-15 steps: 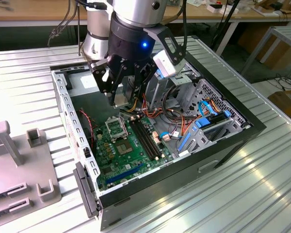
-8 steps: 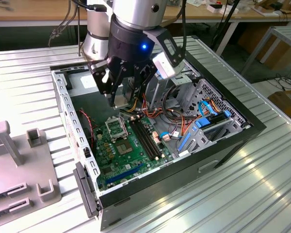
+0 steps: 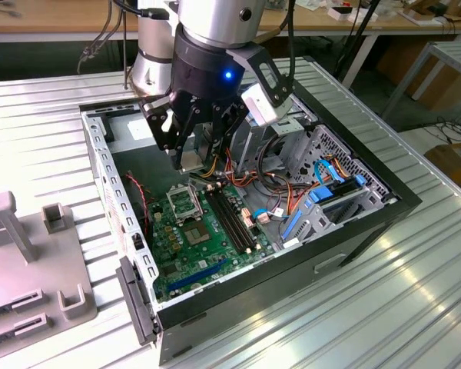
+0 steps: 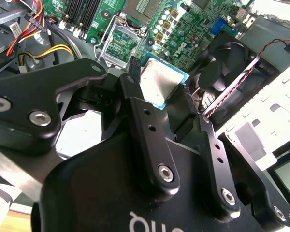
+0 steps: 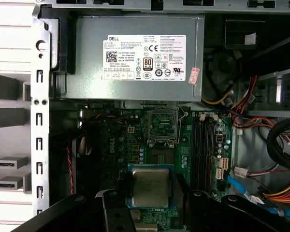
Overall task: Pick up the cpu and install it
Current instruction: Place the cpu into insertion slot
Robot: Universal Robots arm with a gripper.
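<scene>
The cpu (image 4: 158,83) is a flat square chip with a silver-grey top and a thin green edge. My gripper (image 4: 159,87) is shut on it, one black finger (image 4: 135,96) on each side. In the first wrist view the cpu (image 5: 150,186) hangs above the green motherboard (image 5: 116,145), a short way off the socket (image 5: 163,123), whose silver frame and metal lever lie open. In the exterior view my gripper (image 3: 192,160) hovers inside the open computer case (image 3: 384,207), just above the socket (image 3: 186,204).
A grey power supply box with a white label (image 5: 135,58) sits beside the socket. Black memory slots (image 3: 234,219), a black fan (image 4: 217,67) and bundles of coloured cables (image 3: 280,188) crowd the case. A grey fixture (image 3: 23,261) stands at the exterior view's left.
</scene>
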